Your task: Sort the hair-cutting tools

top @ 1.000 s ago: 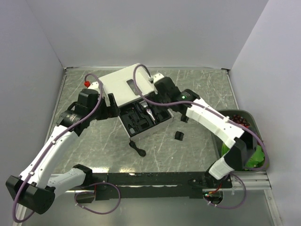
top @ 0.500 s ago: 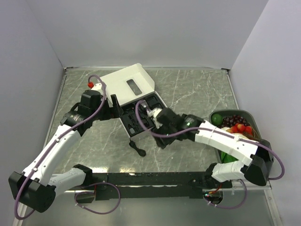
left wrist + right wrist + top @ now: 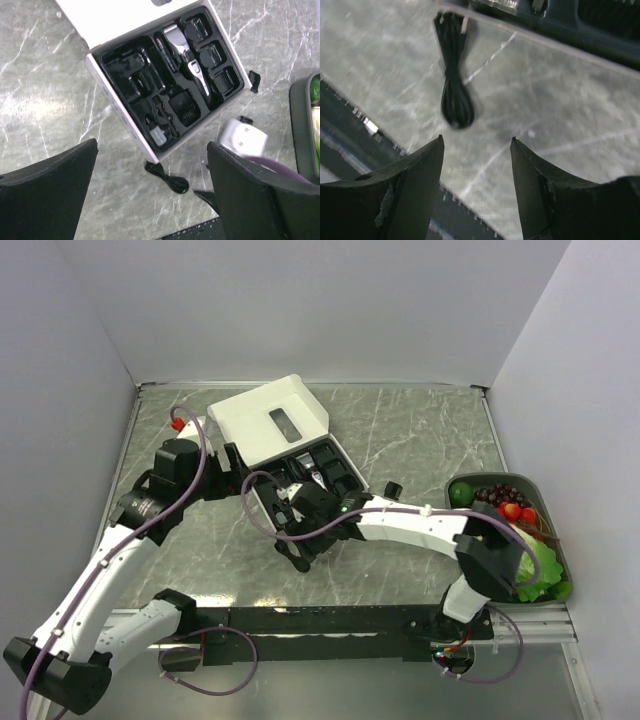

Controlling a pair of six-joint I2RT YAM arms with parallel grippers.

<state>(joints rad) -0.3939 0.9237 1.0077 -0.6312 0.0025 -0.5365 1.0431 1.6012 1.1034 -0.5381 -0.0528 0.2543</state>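
Right gripper (image 3: 476, 147) is sitting with its fingers (image 3: 410, 185) spread apart and nothing between them, pointing down at the table (image 3: 560, 110). A coiled black cable (image 3: 455, 95) is lying just ahead of the fingertips without touching them, close to the edge of the box (image 3: 560, 25). From above, the right arm (image 3: 410, 525) is lying low and stretched out from its base on the right side over to the box's near corner, with the wrist tipped down over the cable.

Left gripper (image 3: 152, 150) is gaping wide as well, totally empty, hovering high beside the left corner of the box and looking down into it. The left arm (image 3: 100, 570) is angling up from its base with the wrist beside the box's left edge.

The clipper (image 3: 187, 62) is resting in the black tray (image 3: 120, 85), silver blade end toward the white lid (image 3: 115, 15). Several comb attachments (image 3: 185, 107) are sitting in compartments around it. One small attachment (image 3: 254, 81) is lying loose on the table just beside the box's far-right corner, well apart from both grippers.
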